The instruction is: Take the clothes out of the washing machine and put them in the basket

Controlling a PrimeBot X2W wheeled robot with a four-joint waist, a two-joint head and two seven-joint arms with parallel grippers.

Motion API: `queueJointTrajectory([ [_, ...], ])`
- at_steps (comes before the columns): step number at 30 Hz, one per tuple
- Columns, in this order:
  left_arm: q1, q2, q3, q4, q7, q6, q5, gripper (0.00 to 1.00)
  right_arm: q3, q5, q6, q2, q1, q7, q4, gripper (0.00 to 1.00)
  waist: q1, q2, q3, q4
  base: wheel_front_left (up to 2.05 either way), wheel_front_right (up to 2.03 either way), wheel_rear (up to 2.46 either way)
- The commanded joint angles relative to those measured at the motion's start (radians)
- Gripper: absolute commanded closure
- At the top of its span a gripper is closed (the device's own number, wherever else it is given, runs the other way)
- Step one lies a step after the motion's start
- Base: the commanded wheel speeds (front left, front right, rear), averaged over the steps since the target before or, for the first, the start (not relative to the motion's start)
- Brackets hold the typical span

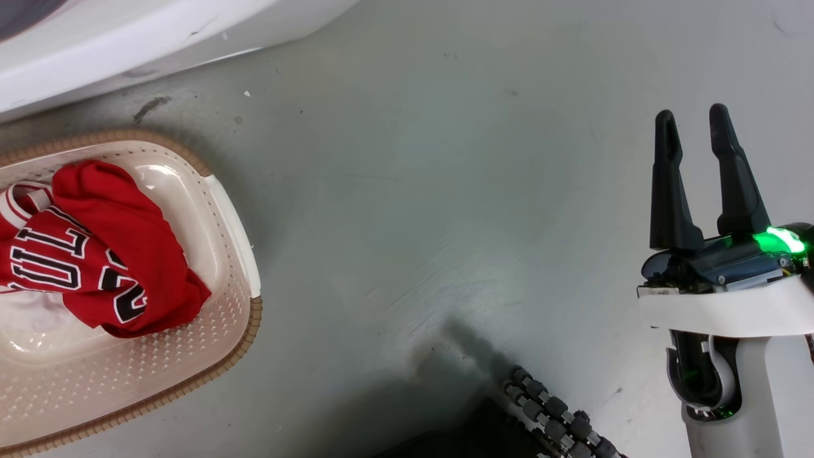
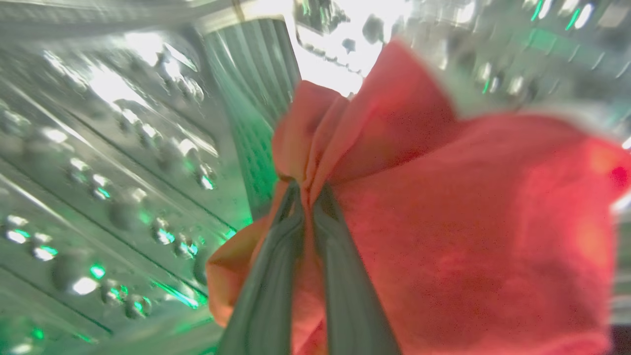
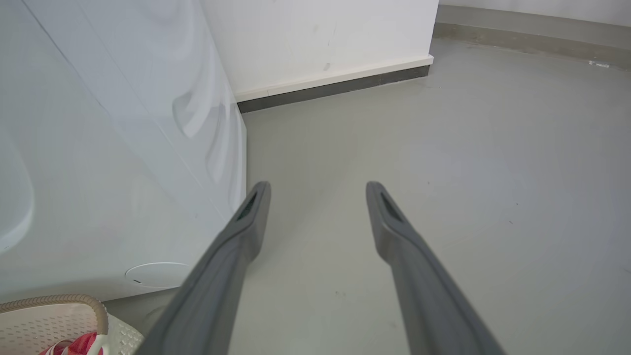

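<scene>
From the head, the basket [image 1: 254,318] sits on a grey floor [image 1: 445,191], cut off at the left, with a red jersey [image 1: 108,254] in it; the right end effector [image 1: 692,117] has its fingers apart and holds nothing. From the left wrist, it is blurry inside the shiny drum [image 2: 123,172], where the left end effector [image 2: 309,195] is squeezed tight on red cloth [image 2: 468,222]. The right wrist shows the white washing machine [image 3: 98,172] by a white wall [image 3: 320,39].

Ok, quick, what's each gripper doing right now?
Left gripper: shut on red garment inside the drum.
Right gripper: open, empty, above the floor.
</scene>
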Motion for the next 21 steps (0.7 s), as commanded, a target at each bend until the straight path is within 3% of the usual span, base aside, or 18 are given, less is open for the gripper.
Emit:
queueJointTrajectory([
  [1,-0.005,0.002,-0.002,0.003,-0.029,-0.001,-0.007,1.0,-0.004,-0.006,-0.001,0.002,-0.015,-0.002,0.003,0.0,-0.0001,-0.0001,-0.006,0.001,0.0,0.0,0.0],
  [8,0.079,0.014,-0.107,-0.01,-0.257,-0.001,0.0,1.0,-0.05,-0.048,-0.001,0.001,-0.027,-0.002,0.012,0.0,-0.0001,-0.0001,-0.079,0.061,0.0,0.0,0.0],
  [21,0.352,-0.07,-0.214,0.013,-0.664,-0.001,-0.055,1.0,-0.093,-0.184,-0.001,0.001,0.038,-0.002,0.042,0.0,-0.0001,-0.0001,-0.305,0.202,0.0,0.0,0.0],
])
